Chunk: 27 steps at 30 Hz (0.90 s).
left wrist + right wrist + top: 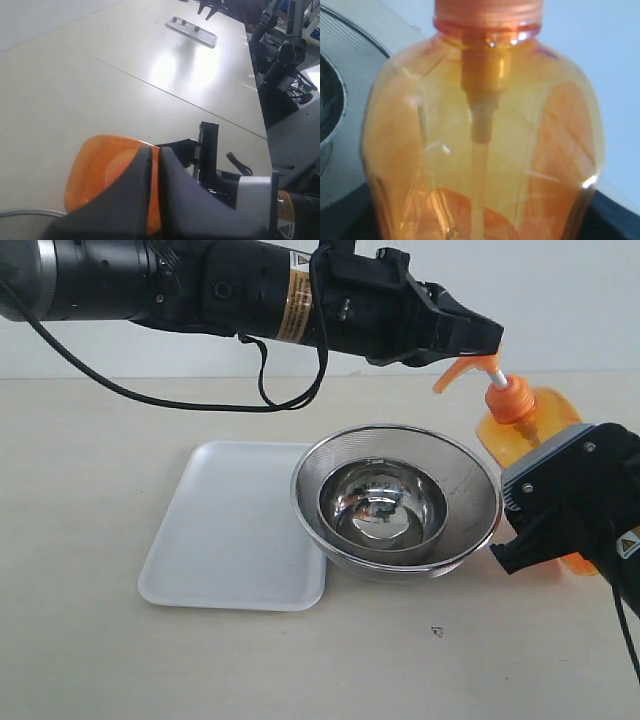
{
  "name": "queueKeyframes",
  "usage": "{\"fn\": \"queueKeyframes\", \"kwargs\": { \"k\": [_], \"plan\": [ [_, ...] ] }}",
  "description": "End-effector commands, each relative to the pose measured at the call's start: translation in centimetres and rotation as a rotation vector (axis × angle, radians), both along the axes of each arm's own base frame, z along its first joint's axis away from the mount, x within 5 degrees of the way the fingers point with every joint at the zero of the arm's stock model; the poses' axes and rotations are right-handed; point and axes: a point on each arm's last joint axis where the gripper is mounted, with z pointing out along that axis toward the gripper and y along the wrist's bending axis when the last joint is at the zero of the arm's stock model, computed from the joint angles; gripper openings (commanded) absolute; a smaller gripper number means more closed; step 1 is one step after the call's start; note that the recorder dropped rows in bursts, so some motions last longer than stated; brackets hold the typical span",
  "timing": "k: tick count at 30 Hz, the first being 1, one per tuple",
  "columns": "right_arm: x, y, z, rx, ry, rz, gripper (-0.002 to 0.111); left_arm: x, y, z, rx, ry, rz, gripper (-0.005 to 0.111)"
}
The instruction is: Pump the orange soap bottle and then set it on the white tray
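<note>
The left gripper (pixel 485 338) is reaching across the desk (pixel 100 660) with its claw closed tight and holding nothing, its tip resting on the pump head of the orange soap bottle (pixel 530 415). The bottle is tilted to the left near the desk's far right side, just beside two nested steel bowls (pixel 470 490), with its base hidden. The right gripper (pixel 530 540) is clasping the bottle's body, claw partly spread around it. The white tray (pixel 215 530) is lying left of the bowls, its right edge tucking under the outer bowl's rim.
</note>
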Motion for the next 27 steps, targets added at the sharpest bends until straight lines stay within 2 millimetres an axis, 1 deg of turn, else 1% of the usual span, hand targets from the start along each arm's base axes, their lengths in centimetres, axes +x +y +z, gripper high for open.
{"fn": "queueKeyframes", "kwargs": {
  "k": [1,5,7,11,20,24,27],
  "plan": [
    [0.2,0.8,1.2,0.022,-0.104,0.067,0.000,-0.4,-0.6,-2.7,0.095,0.015,-0.051,0.005],
    [0.2,0.8,1.2,0.029,-0.103,0.069,0.000,-0.5,-0.8,-2.6,0.089,0.018,-0.050,0.005],
    [0.2,0.8,1.2,0.038,-0.101,0.067,0.000,-0.8,-1.3,-2.7,0.095,0.013,-0.049,0.005],
    [0.2,0.8,1.2,0.037,-0.102,0.070,0.000,-1.3,-2.1,-3.4,0.110,-0.007,-0.072,0.005],
    [0.1,1.0,1.2,0.039,-0.096,0.091,0.000,-0.9,-2.4,-5.3,0.133,0.031,-0.069,0.005],
    [0.1,1.0,1.1,0.039,-0.088,0.091,0.000,-0.8,-2.3,-5.2,0.129,0.021,-0.069,0.005],
    [0.1,1.0,1.1,0.043,-0.087,0.088,0.000,-0.9,-2.2,-4.5,0.121,0.009,-0.066,0.005]
  ]
}}
